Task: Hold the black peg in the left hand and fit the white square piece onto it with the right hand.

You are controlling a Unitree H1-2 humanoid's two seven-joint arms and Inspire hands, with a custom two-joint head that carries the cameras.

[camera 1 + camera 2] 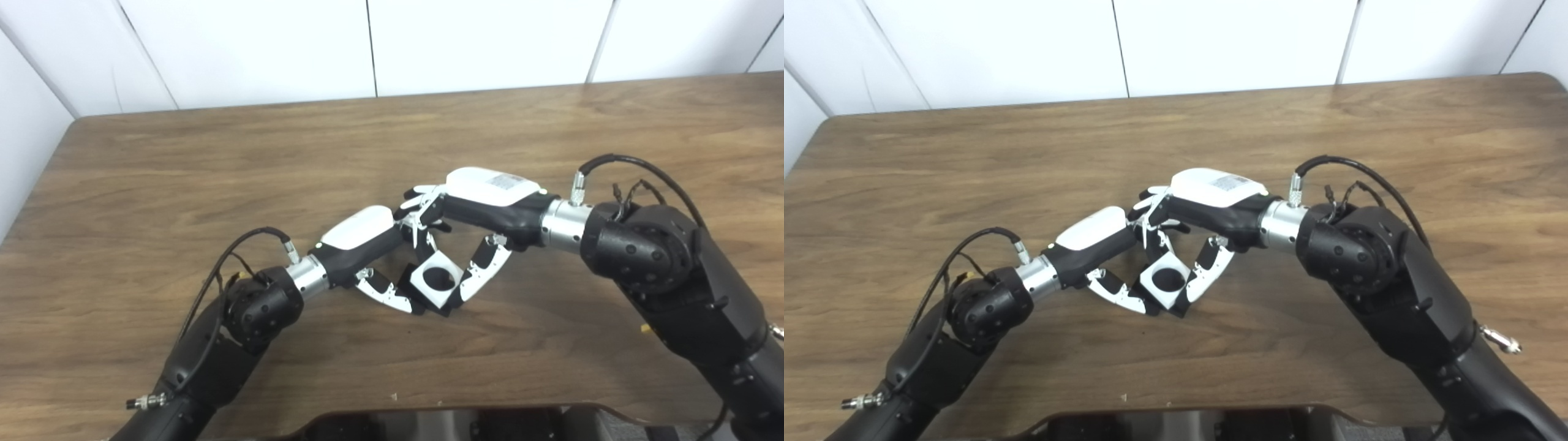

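White square piece (436, 280) sits at the middle of the table (551, 122), nearer the front edge than the back, turned corner-down like a diamond, and you can see its round hole filled with something dark. From the left eye view, your right hand (484, 208) reaches in from the right with its thumb pressed along the piece's lower right edge and a finger on its upper edge, so it is gripping the piece. Your left hand (367, 245) comes from the left, its thumb touching the black peg part behind the piece's lower left edge. The two hands meet just above the piece, fingers crowded together.

From the right eye view, the same piece (1165, 280) shows the dark fill in the hole a little more plainly, but you cannot tell whether it is the black peg or only shadow. Whether the left hand (1102, 242) clasps anything is hidden behind its own fingers and the piece. The right hand (1206, 205) pinches the piece between thumb and finger.
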